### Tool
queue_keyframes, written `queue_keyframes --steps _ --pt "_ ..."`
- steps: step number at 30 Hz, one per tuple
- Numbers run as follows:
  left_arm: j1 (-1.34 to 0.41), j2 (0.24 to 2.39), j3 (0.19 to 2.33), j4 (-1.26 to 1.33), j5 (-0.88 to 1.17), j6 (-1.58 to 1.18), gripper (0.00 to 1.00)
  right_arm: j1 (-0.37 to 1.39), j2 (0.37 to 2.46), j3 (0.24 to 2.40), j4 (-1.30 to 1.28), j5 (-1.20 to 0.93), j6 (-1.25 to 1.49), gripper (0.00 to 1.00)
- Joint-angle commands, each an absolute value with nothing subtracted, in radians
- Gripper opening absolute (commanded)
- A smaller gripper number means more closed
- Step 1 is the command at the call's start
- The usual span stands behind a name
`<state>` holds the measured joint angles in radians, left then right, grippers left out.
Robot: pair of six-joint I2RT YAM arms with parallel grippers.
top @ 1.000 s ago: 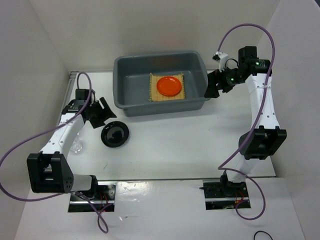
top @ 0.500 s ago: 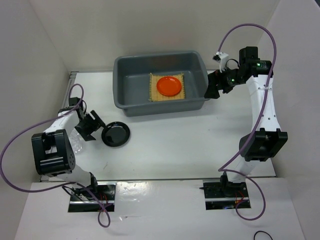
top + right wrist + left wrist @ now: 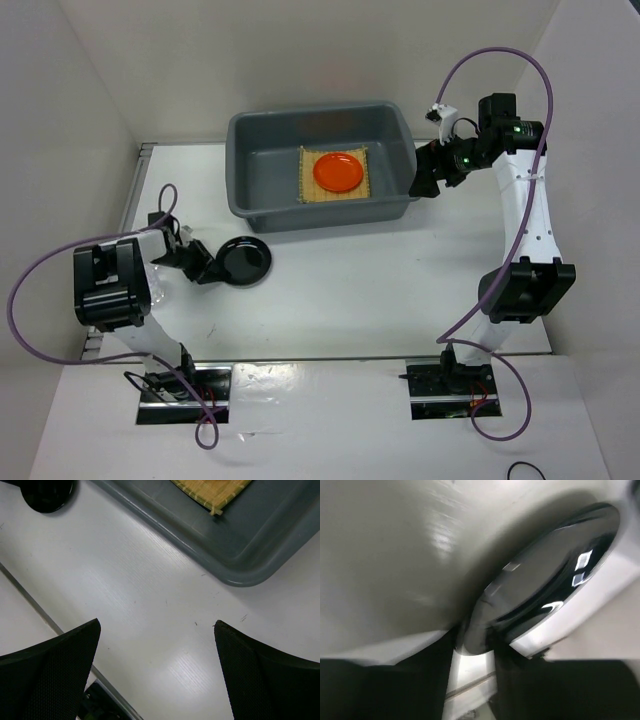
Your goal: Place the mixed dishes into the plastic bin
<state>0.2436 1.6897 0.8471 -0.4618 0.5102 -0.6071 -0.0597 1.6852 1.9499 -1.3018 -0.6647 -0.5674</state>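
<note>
The small black dish [image 3: 245,262] lies on the white table in front of the grey plastic bin [image 3: 240,205]. My left gripper [image 3: 205,268] is low at the dish's left edge. The left wrist view shows the glossy black dish [image 3: 545,580] with its rim pinched between the jaws of my left gripper [image 3: 474,652]. Inside the bin, the orange dish [image 3: 338,171] rests on the tan woven mat [image 3: 308,188]. A small clear cup [image 3: 157,291] shows faintly beside the left arm. My right gripper [image 3: 420,185] hangs open by the bin's right end, holding nothing.
The right wrist view looks down on bare table between the fingers of my right gripper [image 3: 157,630], with the bin's rounded corner [image 3: 240,565], a mat corner [image 3: 210,490] and the black dish [image 3: 47,495] at the top. White walls enclose the table on three sides.
My left gripper dropped to the table, swung in against the black dish and closed on its rim; the dish slid a little right. The right arm held still.
</note>
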Motion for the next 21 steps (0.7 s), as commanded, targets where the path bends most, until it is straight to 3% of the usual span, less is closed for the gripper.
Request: queue_keyframes --steps 1,5,6,10,14,21 --pt "0.241 1.778 0.772 -0.348 0.531 -0.566 0.28 -0.066 1.641 1.953 -1.298 -0.650 -0.577 0.99" --pt "0.241 1.787 0.758 -0.336 0.540 -0.566 0.03 -0.057 1.641 1.953 -1.298 -0.641 -0.577 0.99" --pt "0.241 1.787 0.758 -0.336 0.540 -0.566 0.00 -0.057 1.641 1.953 -1.298 -0.641 -0.577 0.99" --pt "0.241 1.747 0.767 -0.347 0.540 -0.555 0.00 -0.057 1.632 1.934 -1.298 -0.641 -0.577 0.99" --pt "0.241 1.564 0.825 -0.478 0.508 -0.566 0.00 -0.057 1.614 1.898 -1.298 -0.652 -0.577 0.99" --pt "0.241 1.247 1.101 -0.673 0.515 -0.687 0.00 -0.187 1.571 1.698 -1.212 -0.632 -0.558 0.99"
